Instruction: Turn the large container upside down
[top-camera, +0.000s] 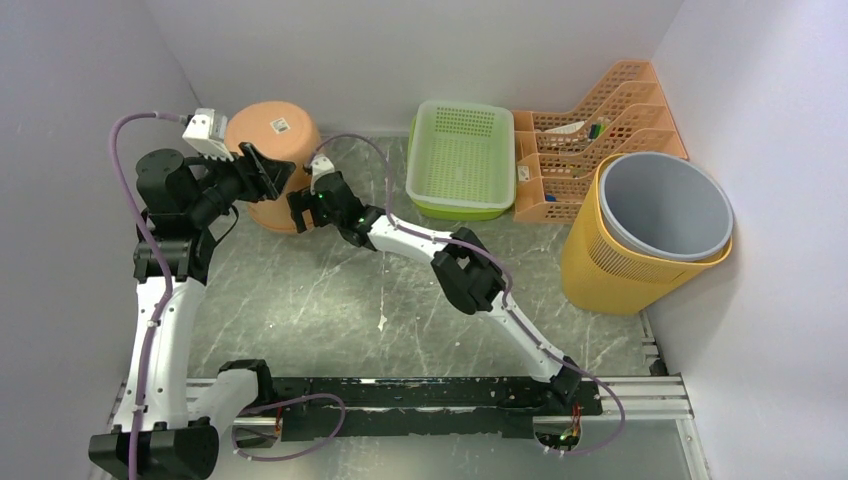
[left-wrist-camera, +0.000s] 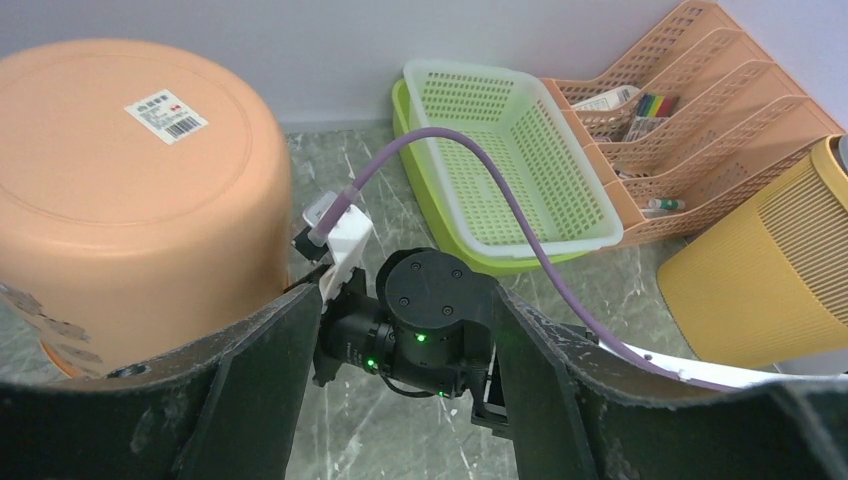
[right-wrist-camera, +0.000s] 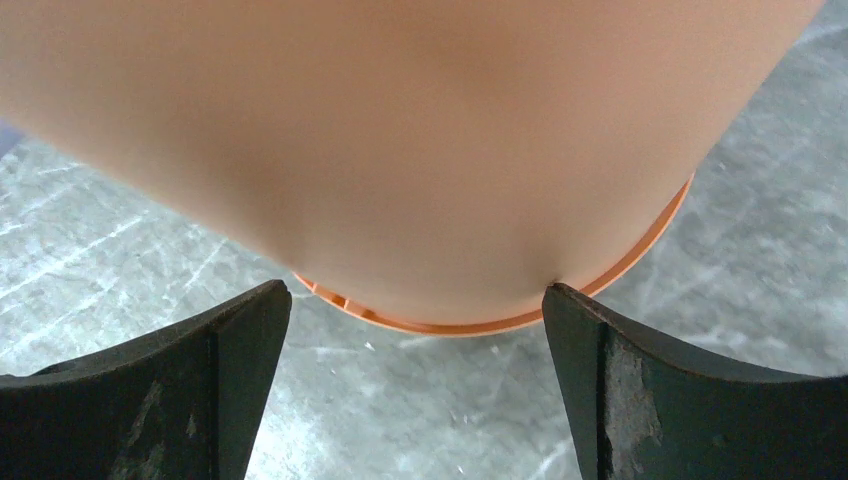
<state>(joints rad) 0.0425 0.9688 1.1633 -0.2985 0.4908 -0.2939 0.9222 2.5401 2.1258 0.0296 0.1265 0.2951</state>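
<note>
Resting bottom-up at the far left of the grey marbled table (top-camera: 330, 300), the large orange round plastic tub (top-camera: 285, 140) showed a white barcode label (left-wrist-camera: 166, 110) on its upturned base. The right gripper (top-camera: 298, 210) was against the tub's near wall, jaws spread wide around its lower curve just above the rim. The left gripper (top-camera: 268, 172) hovered over the tub's near side, jaws likewise apart and holding nothing. A green plastic mesh basket (top-camera: 460, 160), an orange slotted file rack (top-camera: 590, 130) and a yellow perforated bin (top-camera: 620, 265) stood to the right.
</note>
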